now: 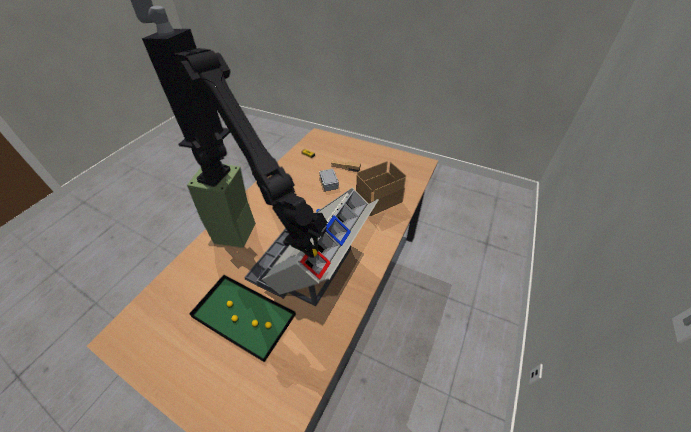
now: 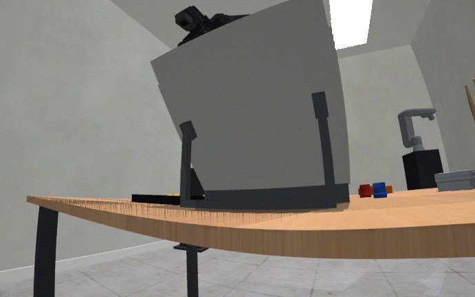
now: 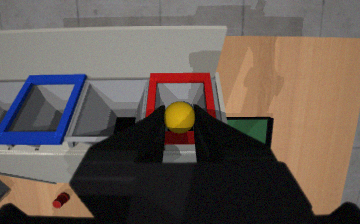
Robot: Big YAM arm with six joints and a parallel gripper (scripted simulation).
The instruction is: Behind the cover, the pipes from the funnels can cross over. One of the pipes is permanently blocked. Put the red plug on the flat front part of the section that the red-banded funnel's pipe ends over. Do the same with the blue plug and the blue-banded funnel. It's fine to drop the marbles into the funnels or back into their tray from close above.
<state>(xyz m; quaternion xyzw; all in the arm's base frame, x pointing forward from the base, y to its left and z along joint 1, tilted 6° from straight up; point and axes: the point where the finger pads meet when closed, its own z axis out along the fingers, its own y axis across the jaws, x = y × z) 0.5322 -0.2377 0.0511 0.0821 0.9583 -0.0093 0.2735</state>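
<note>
My gripper (image 3: 179, 111) (image 1: 312, 250) is shut on a yellow marble (image 3: 179, 117) and holds it just above the red-banded funnel (image 3: 180, 80) (image 1: 315, 265). The blue-banded funnel (image 3: 40, 108) (image 1: 338, 229) is two openings to the left in the wrist view. The grey cover (image 2: 253, 111) (image 1: 288, 276) hides the pipes. The red plug (image 2: 365, 190) (image 3: 60, 201) and the blue plug (image 2: 379, 190) stand on the table beyond the cover in the exterior view. The front parts of the sections under the cover show in the top view.
A green tray (image 1: 218, 319) (image 3: 248, 129) with several yellow marbles (image 1: 254, 322) lies near the table's front. A cardboard box (image 1: 381, 185), a grey case (image 1: 328, 180) (image 2: 458, 179) and a small yellow block (image 1: 307, 153) are at the back. The arm's green base (image 1: 222, 206) stands left.
</note>
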